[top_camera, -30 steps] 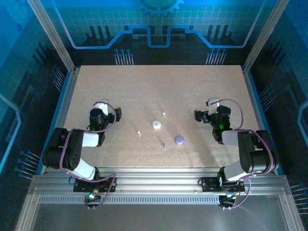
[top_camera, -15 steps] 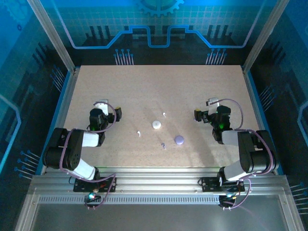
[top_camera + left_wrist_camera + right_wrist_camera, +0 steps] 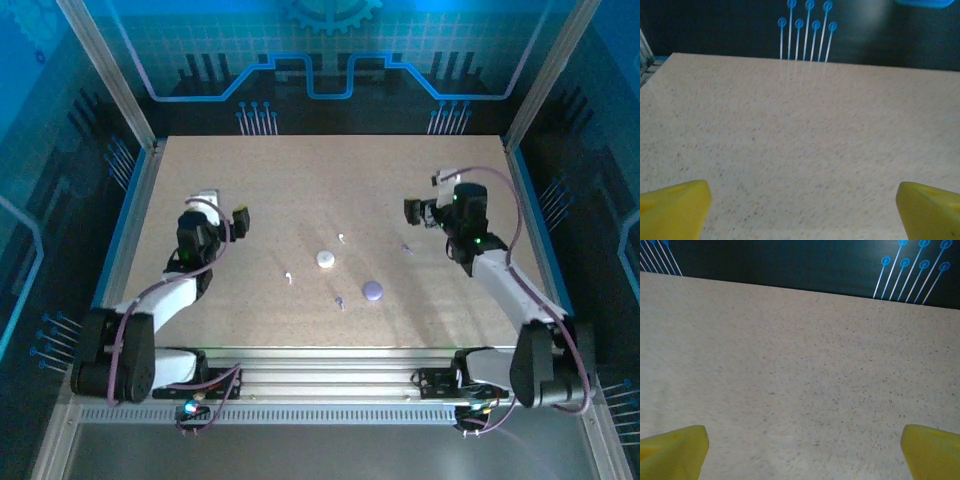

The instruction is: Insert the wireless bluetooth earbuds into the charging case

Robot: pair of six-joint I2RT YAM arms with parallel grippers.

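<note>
The charging case (image 3: 325,260), a small white round puck, lies at mid-table. One white earbud (image 3: 341,238) lies just behind it and another white earbud (image 3: 289,276) to its left. A lavender earbud (image 3: 340,301) rests nearer the front. My left gripper (image 3: 222,208) hovers open and empty well left of the case. My right gripper (image 3: 425,199) is open and empty to the case's right. In the left wrist view the gripper (image 3: 802,210) has only bare tabletop between its yellow fingertips (image 3: 672,207). The right wrist view shows the same for the right gripper (image 3: 805,452).
A lavender round disc (image 3: 372,291) lies right of the lavender earbud. A tiny lavender piece (image 3: 406,247) sits on the table below the right gripper. The tan table (image 3: 330,180) has blue side rails and a dark back wall.
Both arms have unfolded from their tucked pose and raised their grippers higher over the table. The tiny lavender piece by the right gripper has come into sight. The case and earbuds have not moved.
</note>
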